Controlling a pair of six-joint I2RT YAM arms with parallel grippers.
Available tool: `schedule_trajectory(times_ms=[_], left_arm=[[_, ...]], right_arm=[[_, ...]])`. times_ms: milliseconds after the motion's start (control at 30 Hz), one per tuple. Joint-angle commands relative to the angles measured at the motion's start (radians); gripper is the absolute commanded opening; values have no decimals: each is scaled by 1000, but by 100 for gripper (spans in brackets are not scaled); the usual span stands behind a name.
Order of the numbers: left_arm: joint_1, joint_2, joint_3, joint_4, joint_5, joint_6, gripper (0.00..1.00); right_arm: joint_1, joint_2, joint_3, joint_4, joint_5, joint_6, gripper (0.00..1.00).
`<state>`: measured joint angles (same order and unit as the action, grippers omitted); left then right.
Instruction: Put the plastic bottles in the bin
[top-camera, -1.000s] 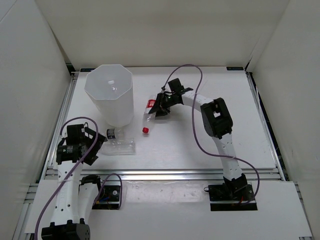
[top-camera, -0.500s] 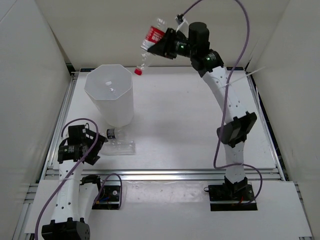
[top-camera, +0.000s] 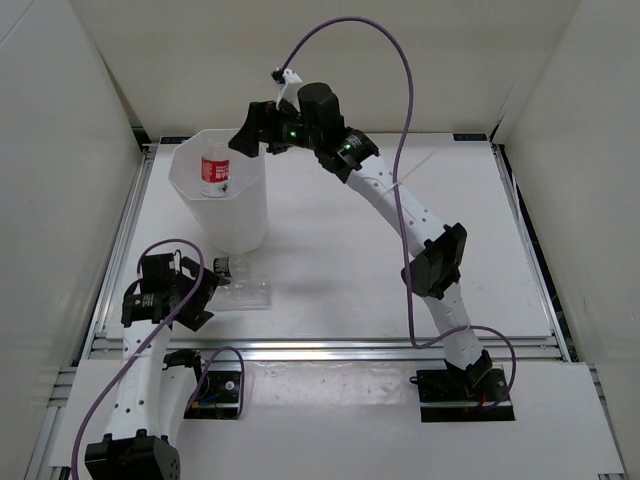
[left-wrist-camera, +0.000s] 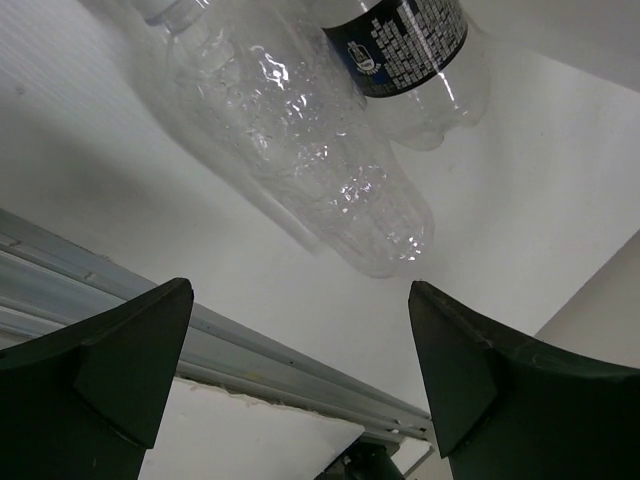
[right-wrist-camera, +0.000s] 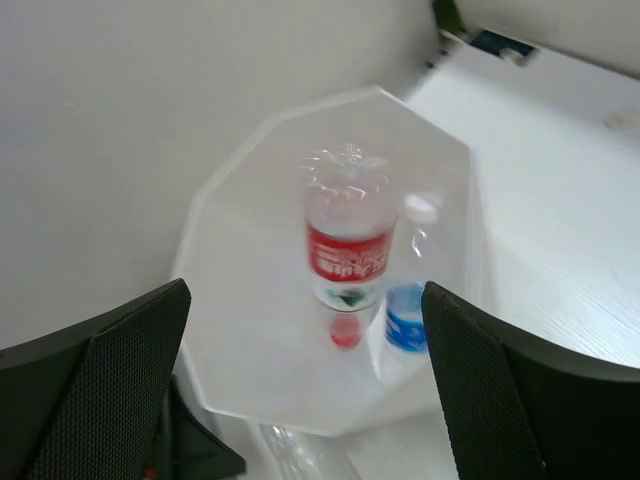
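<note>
The right arm (top-camera: 385, 195) reaches far across the tabletop (top-camera: 340, 270) so that its fingertips reach just over the right edge of the bin's mouth. From that spot, the bottle just set free falls inside rather than onto the rim. The right jaws are spread wide with nothing between them. Below them the red-labelled bottle (right-wrist-camera: 347, 250) sits within the bin's opening, cap pointing down and well away from the walls. Nothing grips it, so it looks to be on its way to the bottom. A blue-labelled bottle (right-wrist-camera: 405, 330) already lies deeper in the bin, just beside it in the wrist view.

Two bottles remain on the tabletop at the foot of the bin, near the left arm (top-camera: 140, 370). One is a crushed bottle without a label (left-wrist-camera: 300, 170), lying on its side. The other, a dark-labelled bottle (left-wrist-camera: 400, 45), touches or nearly touches it on the bin side. The left jaws are also spread and empty, held low and aimed at the crushed bottle, which lies between their lines but ahead of the tips. That stance suits a forward slide and a pinch around the crumpled body. The thin, dented plastic may buckle or slip sideways when squeezed.
</note>
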<state>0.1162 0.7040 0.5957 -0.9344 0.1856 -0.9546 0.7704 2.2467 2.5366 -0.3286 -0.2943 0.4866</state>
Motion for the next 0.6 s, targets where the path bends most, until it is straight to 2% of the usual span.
schedule_trajectory(times_ms=[0, 100, 333, 467, 567], left_arm=[[5, 11, -22, 69, 84, -12, 100], [5, 11, -31, 92, 84, -36, 100], [5, 32, -99, 187, -1, -137, 100], [5, 86, -123, 250, -54, -150, 100], [5, 141, -134, 273, -103, -159, 100]], right_arm=[[-68, -230, -24, -30, 61, -144, 100], [-118, -353, -152, 11, 103, -135, 100], [-152, -501, -300, -187, -40, -111, 100], [-171, -611, -510, -211, -107, -120, 100], [-200, -697, -584, -222, -141, -120, 100]])
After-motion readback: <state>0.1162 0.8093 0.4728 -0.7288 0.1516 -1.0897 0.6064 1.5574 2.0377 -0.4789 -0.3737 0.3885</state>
